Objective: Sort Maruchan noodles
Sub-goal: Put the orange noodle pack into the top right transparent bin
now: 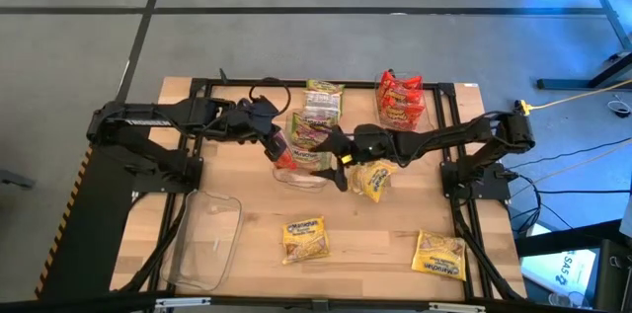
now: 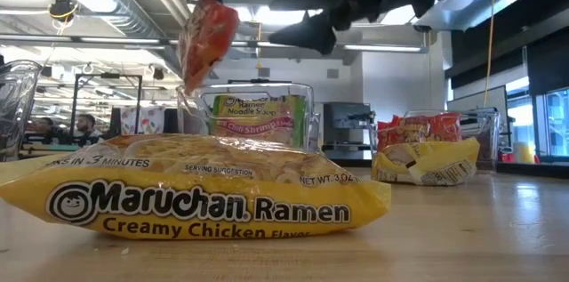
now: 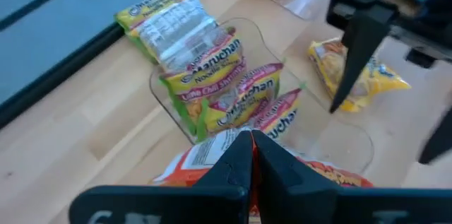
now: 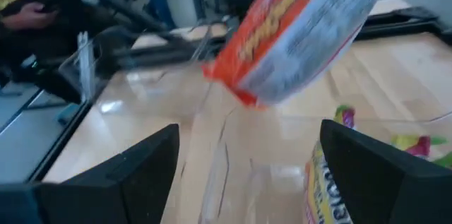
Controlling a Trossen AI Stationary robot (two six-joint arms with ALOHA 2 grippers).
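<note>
- Progress approx. half: green packets are sitting in the centre bin; red packets are filling the bin to its right.
- Left gripper is pinching one red packet above the centre bin's near-left edge, not yet binned.
- Right gripper, jaws wide and holding nothing, is hovering just right of the centre bin.
- Remaining: three yellow packets are lying loose nearer the front edge; empty bin is waiting front-left.

Bright ceiling strip lights shine evenly; the right wrist view is motion-blurred.
</note>
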